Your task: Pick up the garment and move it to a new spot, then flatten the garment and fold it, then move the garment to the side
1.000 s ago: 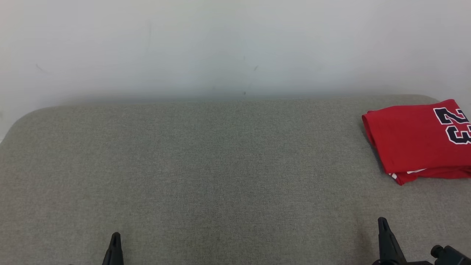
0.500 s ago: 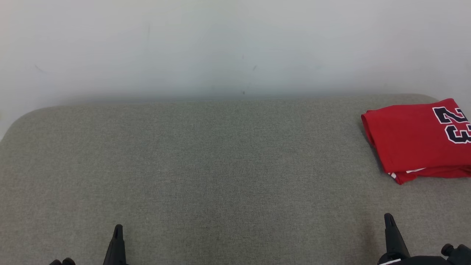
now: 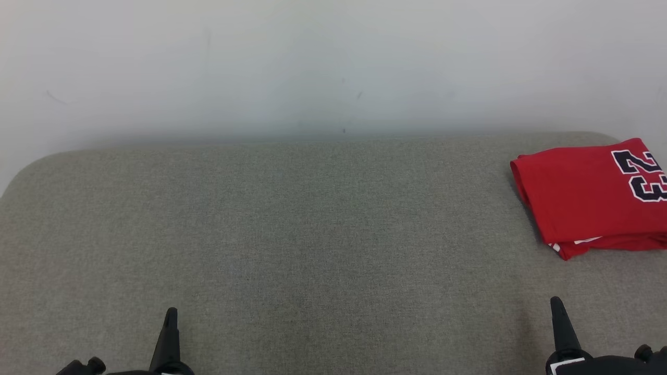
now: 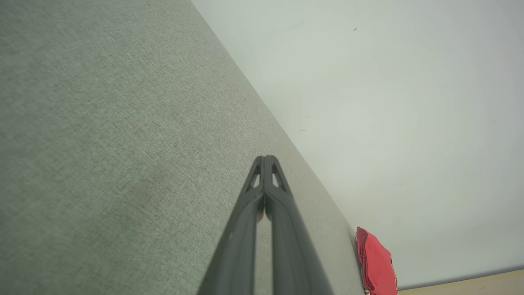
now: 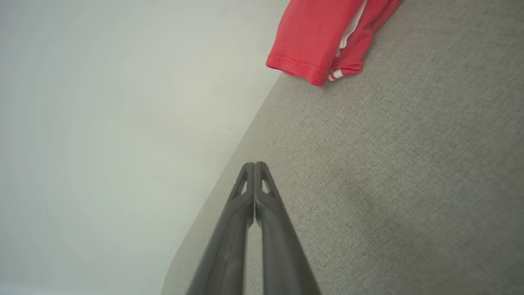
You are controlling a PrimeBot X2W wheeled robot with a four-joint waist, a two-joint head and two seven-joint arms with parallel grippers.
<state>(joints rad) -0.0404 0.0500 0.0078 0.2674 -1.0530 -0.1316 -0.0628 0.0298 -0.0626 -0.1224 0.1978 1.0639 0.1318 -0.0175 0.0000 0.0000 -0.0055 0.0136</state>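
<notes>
The garment point(image 3: 583, 198) lies folded into a compact red block at the far right of the grey fabric-covered counter point(image 3: 312, 234), close to the back edge where the pale wall point(image 3: 333, 62) rises; its right side runs out of the head view; the black, white-outlined number 23 point(image 3: 643, 174) faces up on the top layer; a sliver of white and striped trim point(image 3: 586, 241) peeps from between the layers at the near corner.

The left end effector point(image 3: 171, 312) sits low at the near left of the counter, its fingers pressed together from base to tip and gripping nothing; the left wrist view shows the same closed pair point(image 4: 265, 157) above bare fabric, with the garment point(image 4: 374, 262) well apart at the counter's far end.

The right end effector point(image 3: 556, 301) sits at the near right, likewise fully closed and empty; in the right wrist view its joined tips point(image 5: 254, 164) point toward the garment point(image 5: 315, 37), which lies ahead and clear of them.
</notes>
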